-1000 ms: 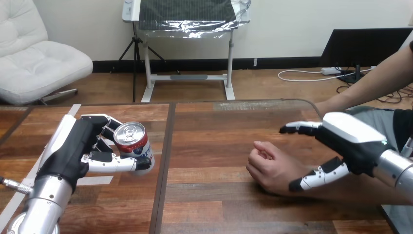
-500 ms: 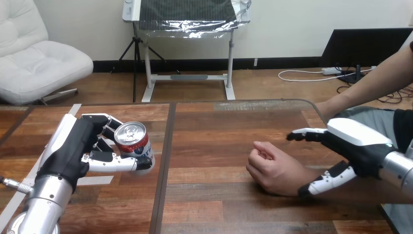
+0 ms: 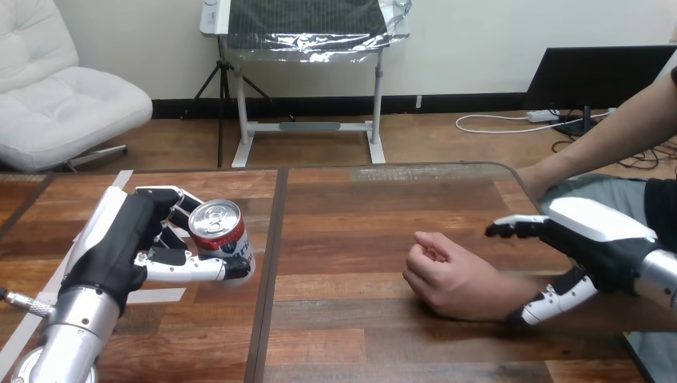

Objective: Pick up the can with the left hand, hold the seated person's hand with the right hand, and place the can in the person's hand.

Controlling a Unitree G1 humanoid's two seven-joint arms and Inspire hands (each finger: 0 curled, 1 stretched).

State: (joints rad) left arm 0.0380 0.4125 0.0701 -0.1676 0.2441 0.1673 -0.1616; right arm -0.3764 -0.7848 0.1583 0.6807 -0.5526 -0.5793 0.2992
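Head view shows the can in the robot's left hand, over the left part of the wooden surface and just left of a dark seam that runs across the boards. The can has a silver top with its pull tab in place, a red band under the rim, and a white lower body with blue print. Its top faces up and a little toward the camera. The left hand is closed on it: the fingers curl round its far side and the thumb lies across the near side, its tip at the can's lower edge. Whether the can's base touches the surface or hangs just above it cannot be told. The person's hand rests on the surface right of centre, loosely curled with the knuckles turned left, well apart from the can. Its forearm runs off to the right. The robot's right hand is at that wrist, spread wide. Its fingers reach straight out to the left above the forearm, clear of it, and the thumb points down-left along the near side of the wrist. Whether the thumb tip touches the wrist cannot be told, and nothing is curled round the wrist.
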